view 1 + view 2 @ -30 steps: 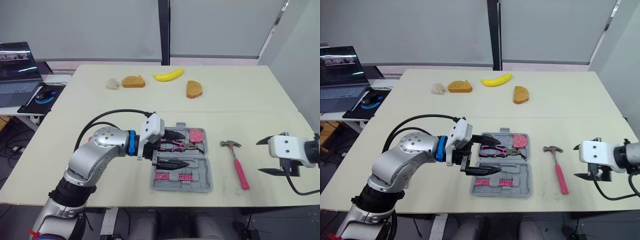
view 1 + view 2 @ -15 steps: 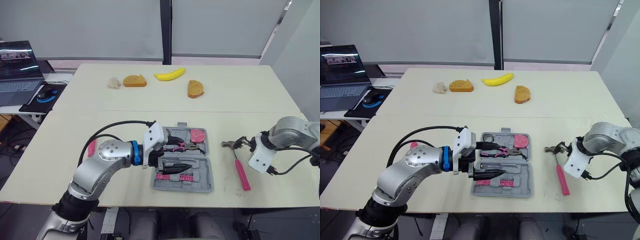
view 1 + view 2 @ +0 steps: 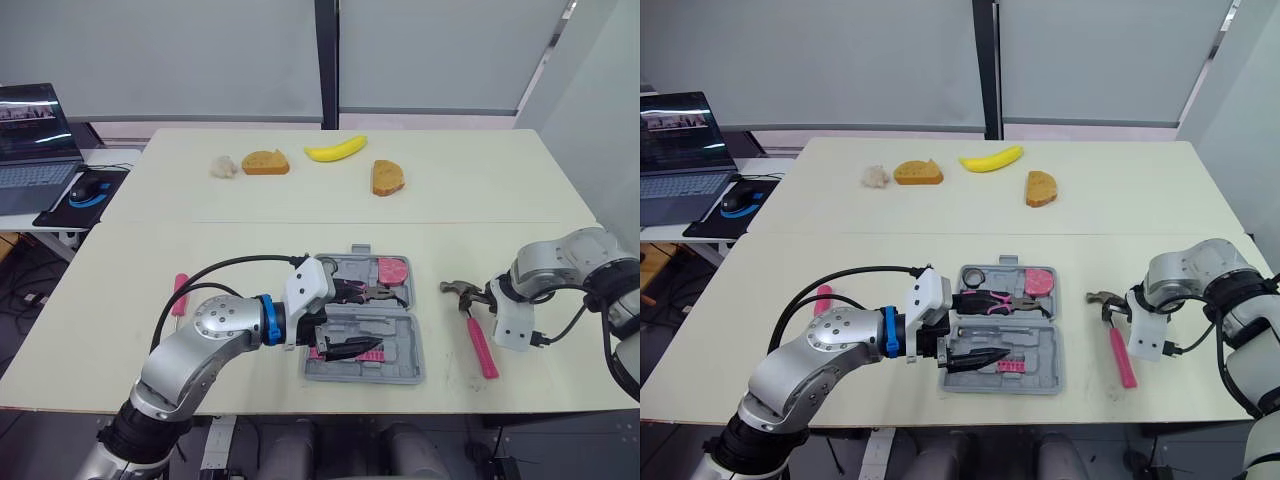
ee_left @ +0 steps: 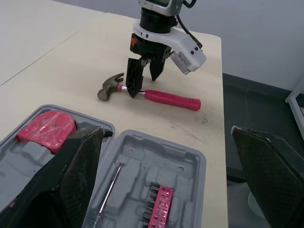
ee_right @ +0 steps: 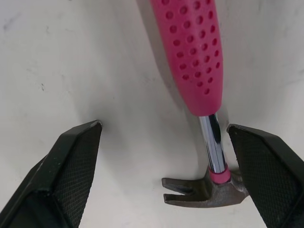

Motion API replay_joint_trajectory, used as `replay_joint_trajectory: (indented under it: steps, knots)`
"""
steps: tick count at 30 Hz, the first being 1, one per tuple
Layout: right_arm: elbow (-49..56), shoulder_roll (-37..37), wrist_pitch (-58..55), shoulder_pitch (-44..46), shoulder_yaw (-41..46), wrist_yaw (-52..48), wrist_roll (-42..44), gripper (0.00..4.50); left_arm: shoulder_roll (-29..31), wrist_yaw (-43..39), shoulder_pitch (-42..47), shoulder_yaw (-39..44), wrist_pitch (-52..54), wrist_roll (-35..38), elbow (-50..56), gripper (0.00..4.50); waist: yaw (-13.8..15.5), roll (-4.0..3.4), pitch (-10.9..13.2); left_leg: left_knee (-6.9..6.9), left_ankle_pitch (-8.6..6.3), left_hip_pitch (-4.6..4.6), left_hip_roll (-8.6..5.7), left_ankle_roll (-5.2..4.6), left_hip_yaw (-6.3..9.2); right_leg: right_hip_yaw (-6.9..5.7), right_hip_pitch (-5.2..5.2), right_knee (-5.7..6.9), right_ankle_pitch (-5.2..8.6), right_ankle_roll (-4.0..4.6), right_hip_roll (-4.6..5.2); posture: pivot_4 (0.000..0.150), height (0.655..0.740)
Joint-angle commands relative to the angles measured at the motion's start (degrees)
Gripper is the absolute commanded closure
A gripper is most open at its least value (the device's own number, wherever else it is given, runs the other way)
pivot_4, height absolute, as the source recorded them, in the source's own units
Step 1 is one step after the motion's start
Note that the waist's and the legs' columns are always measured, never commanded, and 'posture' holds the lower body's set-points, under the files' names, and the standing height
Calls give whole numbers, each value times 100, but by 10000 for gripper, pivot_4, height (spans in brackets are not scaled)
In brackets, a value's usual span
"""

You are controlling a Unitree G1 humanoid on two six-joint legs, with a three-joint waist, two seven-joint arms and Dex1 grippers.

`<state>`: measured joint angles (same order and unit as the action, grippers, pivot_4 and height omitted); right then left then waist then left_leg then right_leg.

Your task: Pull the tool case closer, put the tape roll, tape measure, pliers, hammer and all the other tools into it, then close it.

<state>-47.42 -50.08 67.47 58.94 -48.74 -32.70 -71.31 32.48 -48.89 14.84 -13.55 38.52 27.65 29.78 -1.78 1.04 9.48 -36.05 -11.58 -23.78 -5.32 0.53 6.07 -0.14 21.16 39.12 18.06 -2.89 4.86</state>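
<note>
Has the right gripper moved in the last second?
Yes. The right gripper swung in from the table's right edge toward the hammer and now hangs open over its shaft by the head.

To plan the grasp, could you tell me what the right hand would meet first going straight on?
Likely the hammer, at its neck by the head, between the right hand's open fingers; depth is unclear.

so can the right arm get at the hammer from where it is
Probably yes: the right gripper is open, its fingers straddling the hammer at the shaft near the head, with nothing in between.
</note>
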Motion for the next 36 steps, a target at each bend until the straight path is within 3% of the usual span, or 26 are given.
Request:
replay_joint_trajectory:
  steps: [1,7,17,20,24,28,30,33,36]
  knots:
    - [-99,126,-93,214,-142,263,-196,3957,55,3,-44,-8,-101,-16,227,0,-6,0,0,0,0,0,0,0,0,0,0,0,0,0,-1,1500,7400]
    - [-267,331,-112,168,-160,130,37,21256,58,22,-39,-53,-122,-114,187,0,-9,3,-2,0,1,2,3,1,1,4,-1,0,-1,2,-7,1500,7400]
    - [-94,183,-260,-41,-17,-170,463,40153,60,45,63,-70,10,-82,226,0,-9,11,-7,0,1,12,12,2,1,15,-6,0,-3,6,-23,1500,7400]
    - [5,19,-251,-146,120,-387,730,42606,45,41,111,-96,23,-78,207,0,-2,11,-7,0,1,12,12,2,-1,18,-6,0,-3,6,-23,1500,7400]
    - [221,-331,-319,-409,390,-736,1246,42724,13,20,172,-170,37,-69,189,0,3,10,-6,1,0,10,10,1,-3,21,-5,-1,-3,6,-23,1500,7400]
    - [507,-796,-947,-1007,1050,-1795,2849,42724,24,19,229,-155,62,-35,188,0,30,6,-4,1,0,6,8,1,-6,22,-5,-2,-3,6,-18,1500,7400]
    - [972,-1070,-1757,-1581,1486,-2648,4040,42724,23,28,239,-159,78,-14,206,0,39,5,-3,1,-1,3,6,-1,-4,18,-7,-5,-3,6,-11,1500,7400]
    - [2304,-1323,-4501,-2786,2624,-3597,5956,42724,-49,129,245,-215,182,33,326,0,37,1,-2,-2,-14,0,7,-24,-5,16,-9,-6,-3,6,-5,1500,7400]
    - [3298,-1402,-6242,-3538,3470,-3445,6415,42724,-93,225,224,-235,287,60,457,0,-5,-13,-10,-1,-18,-2,8,-31,-4,15,-4,-3,-4,6,-5,1500,7400]
